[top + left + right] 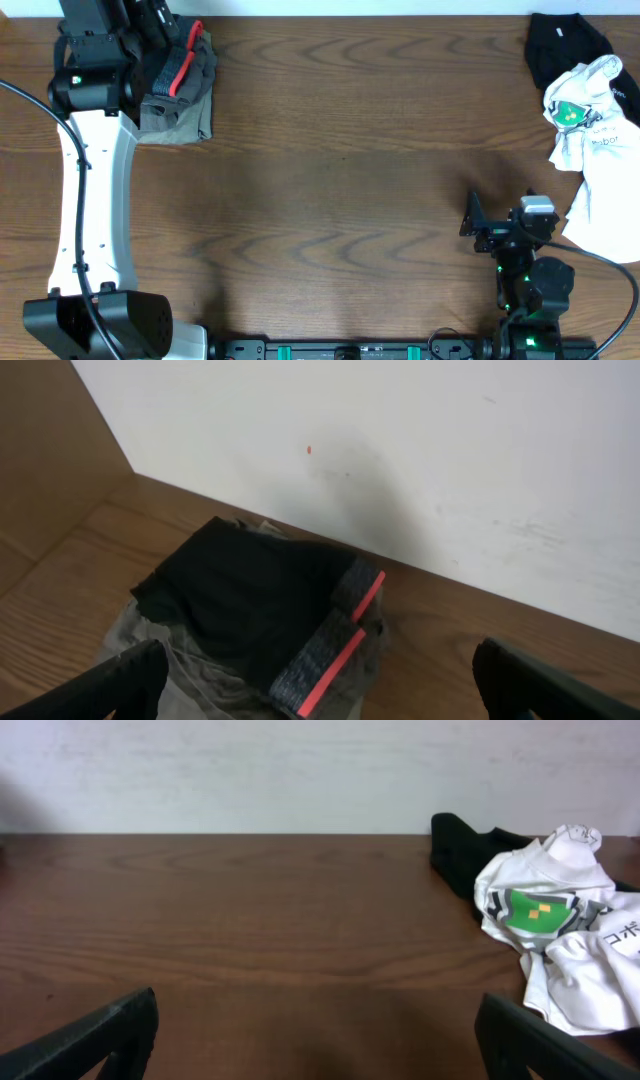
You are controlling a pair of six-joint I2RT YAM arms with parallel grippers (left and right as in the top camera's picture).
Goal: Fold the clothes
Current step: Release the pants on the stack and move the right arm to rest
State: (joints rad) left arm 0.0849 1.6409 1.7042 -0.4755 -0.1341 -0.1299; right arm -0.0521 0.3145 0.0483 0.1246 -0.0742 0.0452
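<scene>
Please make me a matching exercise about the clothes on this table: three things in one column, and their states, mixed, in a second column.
Column one:
1. black trousers
2. white shirt
3. grey cloth

Column two:
A. crumpled, with a green print
B. at the bottom of the left pile
C. folded, red stripe showing

Pairs: 1-C, 2-A, 3-B

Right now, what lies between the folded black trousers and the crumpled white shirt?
Overhead: only bare wooden table between the black trousers and white shirt.

Left arm (88,200) is showing a white link, black joints and cable; black right arm (530,280) is glowing green.
</scene>
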